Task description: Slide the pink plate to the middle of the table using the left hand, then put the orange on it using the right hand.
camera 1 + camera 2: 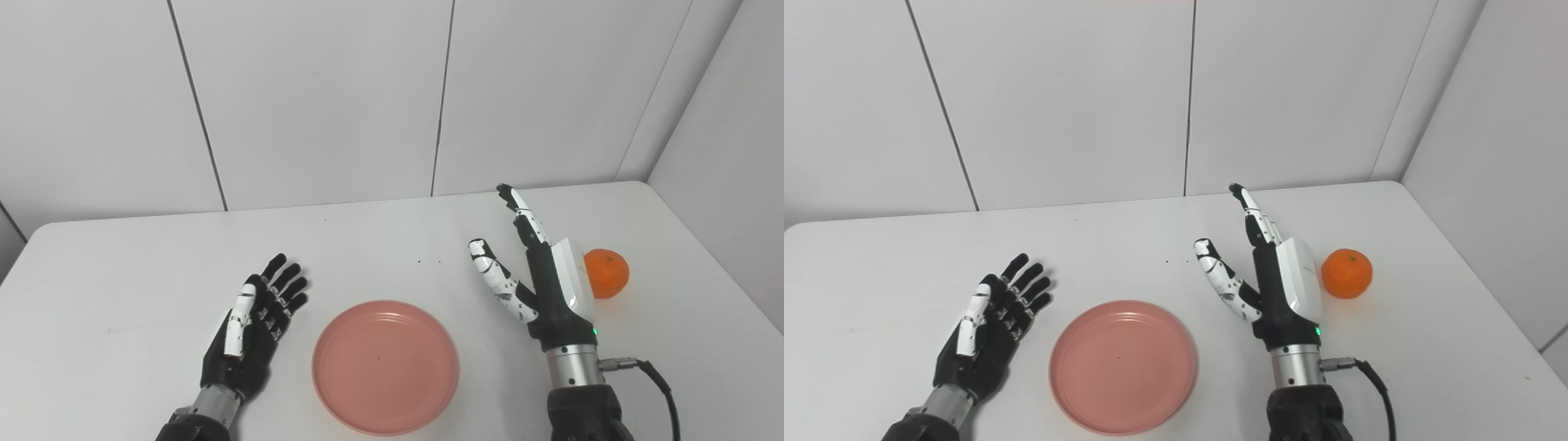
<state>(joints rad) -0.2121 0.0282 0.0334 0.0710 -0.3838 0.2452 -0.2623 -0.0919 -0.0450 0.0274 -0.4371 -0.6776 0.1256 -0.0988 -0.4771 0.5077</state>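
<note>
The pink plate lies flat and empty near the table's front edge, about midway across. The orange sits on the table at the right, apart from the plate. My left hand is open, palm up, fingers spread, just left of the plate and not touching it. My right hand is open and upright, fingers pointing away, thumb out to the left. It stands between the plate and the orange, with its back close beside the orange. In the right eye view the orange shows apart from the hand.
The white table has rounded far corners and meets white wall panels at the back and right. A black cable runs from my right wrist toward the front edge. A few small dark specks lie mid-table.
</note>
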